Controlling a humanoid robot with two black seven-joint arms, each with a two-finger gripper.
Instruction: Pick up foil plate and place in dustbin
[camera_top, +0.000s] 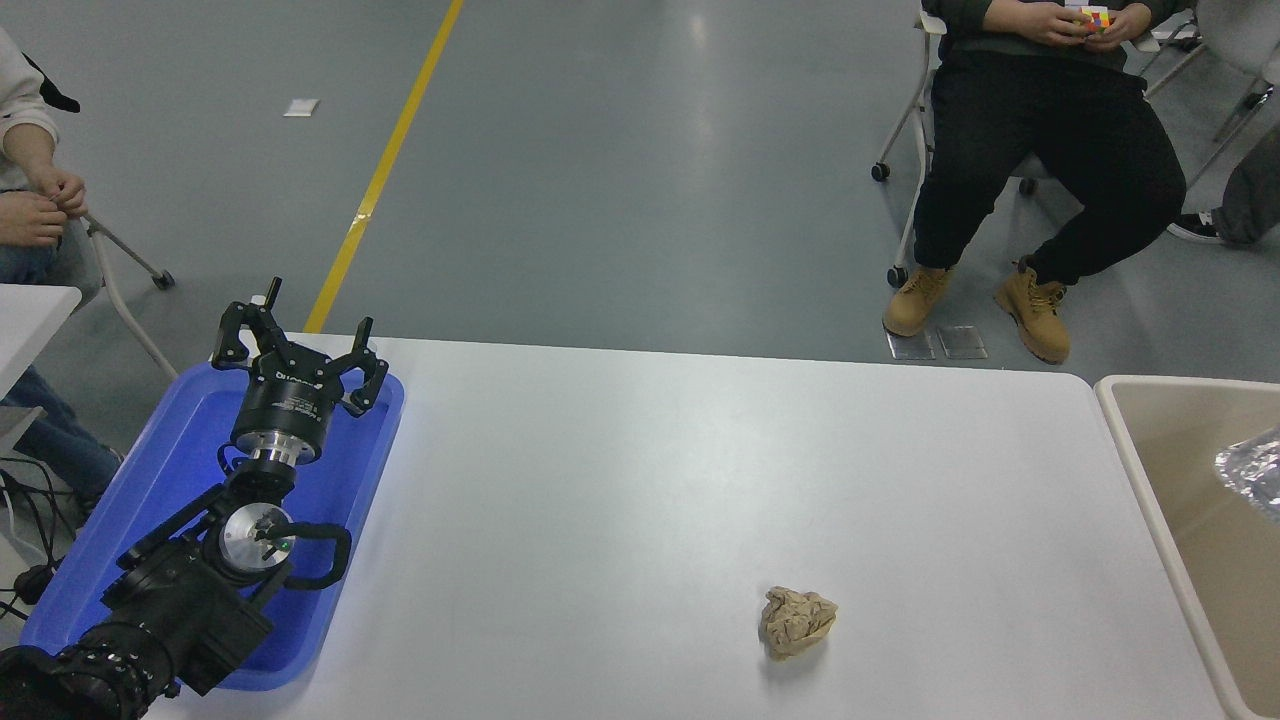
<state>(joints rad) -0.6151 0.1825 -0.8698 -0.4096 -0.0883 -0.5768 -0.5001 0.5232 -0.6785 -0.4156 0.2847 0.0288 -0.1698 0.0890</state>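
The foil plate (1252, 472) shows only as a crinkled silver corner at the right edge of the frame, inside the outline of the dustbin (1128, 440). Whether it rests on the bin's floor or hangs above it cannot be told, since most of it is cut off; for the same reason its long axis cannot be read. What shows is shiny, creased and pale grey against the bin's beige inside.

No right arm or right end effector is in view, so which way the plate lies from it, and whether anything holds the plate, cannot be told. The left end effector (297, 345) is at the far opposite side, in the lower left of the frame over the blue tray (150, 470), its fingers spread wide and holding nothing; the plate lies well apart from it, across the whole desk (650, 480).

As I judge it, the plate is at the bin, and the placing is done or nearly so.

A tan paper ball (795, 622) lies on the desk at lower centre-right.
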